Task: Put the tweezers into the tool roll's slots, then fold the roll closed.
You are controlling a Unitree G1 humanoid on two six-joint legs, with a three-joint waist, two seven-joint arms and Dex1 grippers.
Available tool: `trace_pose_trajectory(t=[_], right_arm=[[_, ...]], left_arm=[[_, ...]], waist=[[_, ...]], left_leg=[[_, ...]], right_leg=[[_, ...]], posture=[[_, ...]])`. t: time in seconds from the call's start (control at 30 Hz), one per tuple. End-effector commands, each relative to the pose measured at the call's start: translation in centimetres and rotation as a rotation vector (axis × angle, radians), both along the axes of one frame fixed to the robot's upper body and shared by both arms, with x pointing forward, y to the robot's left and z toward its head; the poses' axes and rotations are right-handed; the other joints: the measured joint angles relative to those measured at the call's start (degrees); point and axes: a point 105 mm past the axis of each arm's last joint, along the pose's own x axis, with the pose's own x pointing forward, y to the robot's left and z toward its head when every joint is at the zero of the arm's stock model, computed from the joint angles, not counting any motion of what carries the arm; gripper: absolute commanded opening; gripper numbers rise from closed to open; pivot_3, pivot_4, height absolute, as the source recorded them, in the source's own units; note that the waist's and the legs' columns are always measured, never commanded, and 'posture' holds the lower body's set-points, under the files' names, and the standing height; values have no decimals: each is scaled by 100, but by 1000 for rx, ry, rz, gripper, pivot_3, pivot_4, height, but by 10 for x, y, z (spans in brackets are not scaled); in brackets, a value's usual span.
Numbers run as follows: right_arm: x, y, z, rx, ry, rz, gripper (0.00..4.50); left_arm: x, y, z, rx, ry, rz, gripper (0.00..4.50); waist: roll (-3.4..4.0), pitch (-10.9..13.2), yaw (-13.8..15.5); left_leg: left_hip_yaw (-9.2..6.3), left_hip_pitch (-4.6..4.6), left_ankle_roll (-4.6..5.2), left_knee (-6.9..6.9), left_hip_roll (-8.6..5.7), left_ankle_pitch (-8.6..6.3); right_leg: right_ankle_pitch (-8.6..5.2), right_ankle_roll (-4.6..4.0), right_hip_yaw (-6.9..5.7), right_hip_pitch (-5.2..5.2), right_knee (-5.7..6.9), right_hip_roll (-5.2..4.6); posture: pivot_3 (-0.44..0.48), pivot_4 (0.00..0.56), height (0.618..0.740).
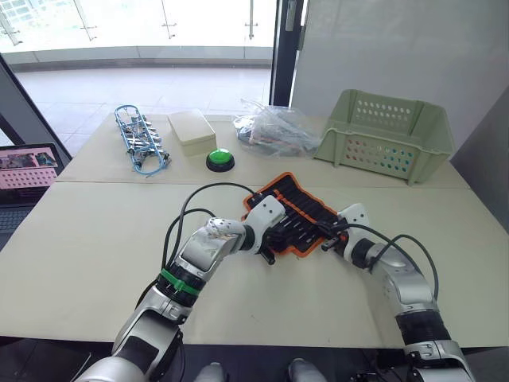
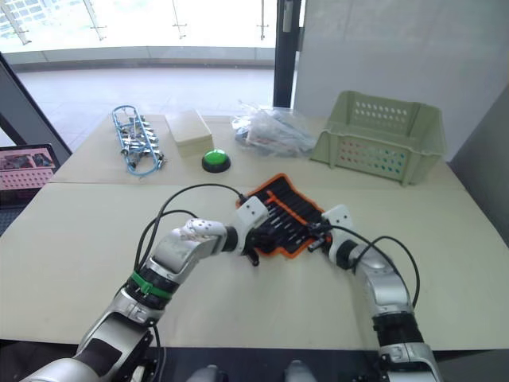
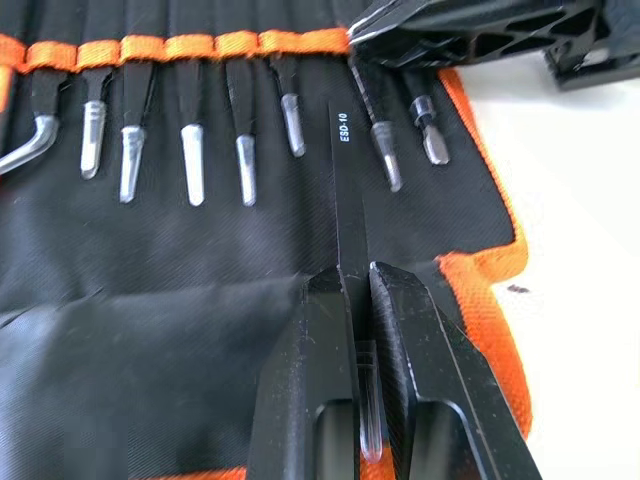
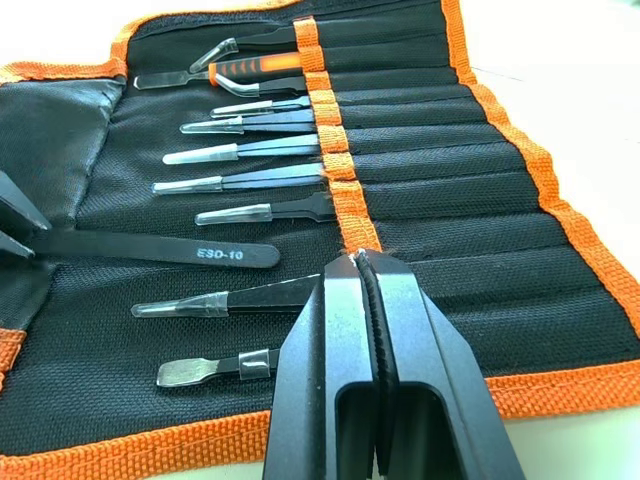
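The left gripper [image 3: 355, 290] is clamped on one black tweezer marked ESD-10 [image 3: 345, 190], its fingers [image 3: 310, 370] closed on the capped tip end while the wide end points toward the slots [image 3: 215, 50] without having entered one. The tool roll [image 1: 290, 211] lies open on the table [image 1: 95, 231], the other tweezers [image 4: 240, 180] already seated in a row under the orange band. The right gripper [image 4: 362, 262] has its fingers pressed together, pinching the orange band at a slot mouth near the roll's near edge.
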Motion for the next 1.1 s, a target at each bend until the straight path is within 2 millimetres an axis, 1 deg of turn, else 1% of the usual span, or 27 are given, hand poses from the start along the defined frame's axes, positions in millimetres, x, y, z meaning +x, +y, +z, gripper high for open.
trace_pose_trajectory(t=[0.03, 0.1, 0.4, 0.63, 0.73, 0.83, 0.97, 1.1], right_arm=[[-2, -11, -9, -2, 28, -51, 0], [-1, -11, -9, 2, 27, -54, 0], [-3, -11, -14, 0, 40, -60, 0], [-4, -10, -14, 1, 40, -65, 0], [-5, -9, -15, 4, 40, -66, 0], [-5, -11, -15, 3, 39, -73, 0], [-5, -12, -14, 4, 37, -79, 0], [-5, -11, -15, 4, 39, -80, 0]], left_arm=[[3, -8, 11, -33, -24, 6, 43], [7, -11, 11, -27, -41, 25, 43], [8, -33, 4, -34, -38, 10, 43], [21, -49, 13, -82, -49, 42, 43], [22, -53, 13, -89, -50, 46, 43], [24, -55, 9, -76, -42, 51, 43], [27, -57, 10, -95, -36, 54, 43], [25, -71, 10, -120, -26, 11, 43]], waist=[[0, 0, 11], [0, 0, 17], [0, 0, 36], [0, 0, 67], [0, 0, 68], [0, 0, 75], [0, 0, 79], [-1, 0, 86]], left_leg=[[0, 0, 0, 0, -1, 0], [0, 2, 0, 1, -1, 0], [1, 4, 1, 2, -1, 1], [1, 26, 3, 3, -4, 2], [1, 27, 3, 3, -4, 2], [0, 28, 3, 3, -4, 2], [0, 33, 3, 3, -5, 1], [0, 34, 3, 3, -6, 1]], right_leg=[[0, 0, 0, 1, 0, -1], [0, 0, 0, 2, 0, -1], [0, 0, 1, 3, 2, 0], [1, 2, 1, 28, -2, -1], [1, 2, 1, 31, -3, -1], [1, 2, 1, 31, -3, -1], [1, 2, 1, 38, -6, -2], [0, 3, 0, 41, -6, -2]], posture=[[0, 150, 740], [0, 150, 740], [0, 150, 740], [0, 150, 740], [0, 150, 740], [0, 150, 740], [0, 150, 740], [0, 150, 740]])
